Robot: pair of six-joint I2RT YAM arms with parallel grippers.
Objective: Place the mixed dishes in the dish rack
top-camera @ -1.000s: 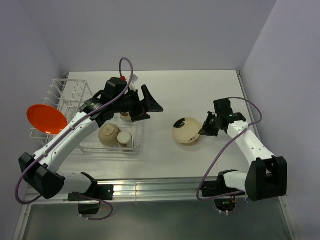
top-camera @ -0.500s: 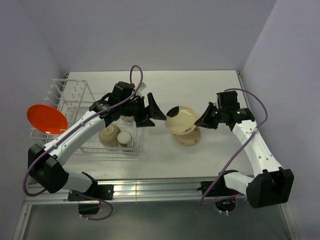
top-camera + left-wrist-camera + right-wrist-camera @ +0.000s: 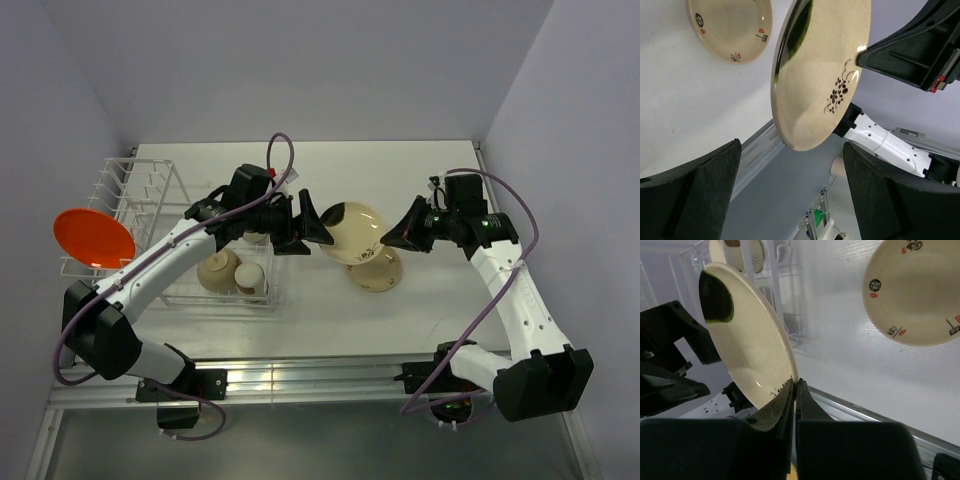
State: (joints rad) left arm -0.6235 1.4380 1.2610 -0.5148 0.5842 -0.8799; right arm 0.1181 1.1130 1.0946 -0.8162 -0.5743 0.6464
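Your right gripper (image 3: 388,240) is clamped on the rim of the cream dish (image 3: 350,230), held in the air and tilted partway, face still up, its width running across between your arms. Your left gripper (image 3: 312,238) gapes just at the opposite rim, not touching. The dish is round and glossy, with a dark patch and a brown flower mark. A second dish (image 3: 380,275) lies flat on the table (image 3: 420,180). The wire rack (image 3: 140,185) holds one orange plate (image 3: 93,237), one bowl (image 3: 217,268) and two cups (image 3: 250,277) (image 3: 254,238).
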